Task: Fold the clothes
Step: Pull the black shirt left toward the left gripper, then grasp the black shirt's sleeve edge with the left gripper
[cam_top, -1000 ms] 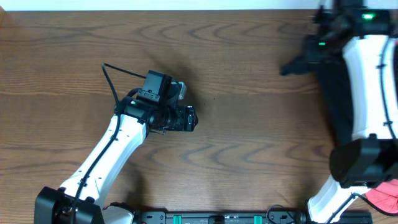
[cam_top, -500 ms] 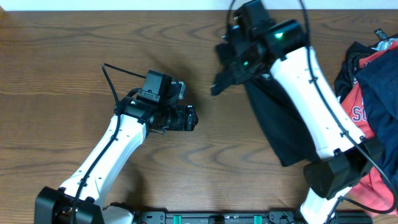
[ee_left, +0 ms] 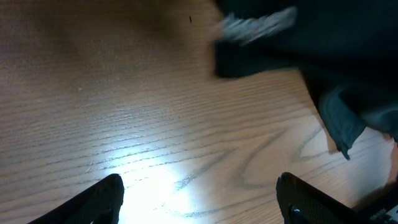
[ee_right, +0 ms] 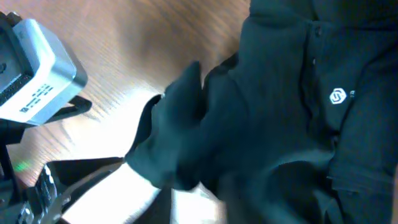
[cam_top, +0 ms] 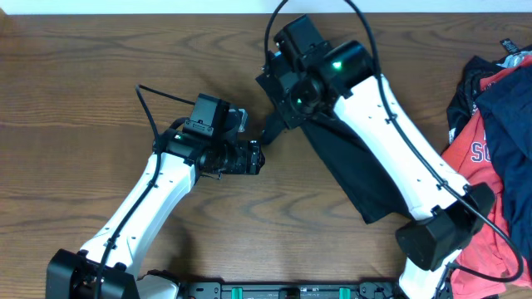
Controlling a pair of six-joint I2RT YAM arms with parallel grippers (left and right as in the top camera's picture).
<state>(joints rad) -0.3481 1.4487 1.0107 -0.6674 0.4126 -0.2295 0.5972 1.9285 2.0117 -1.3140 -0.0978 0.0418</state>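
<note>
The clothes are a black shirt (cam_top: 349, 178) spread under my right arm and a heap at the right edge with a coral-red garment (cam_top: 465, 149) and a navy one (cam_top: 507, 108). My right gripper (cam_top: 274, 126) hovers at the shirt's left end, near the table's middle. In the right wrist view the black shirt (ee_right: 280, 124), with its small white logo (ee_right: 337, 96), bunches over the jaws and hides them. My left gripper (ee_left: 199, 208) stands open over bare wood, a little left of the shirt (ee_left: 348, 74), with nothing between its fingers.
The wooden table (cam_top: 100, 66) runs bare to the left and front. The left arm's grey camera housing (ee_right: 31, 56) sits close to my right gripper. A rail (cam_top: 291, 291) runs along the front edge.
My right arm has swung from the far right to the table's middle, dragging the black shirt leftward and uncovering the heap. The left arm has not moved.
</note>
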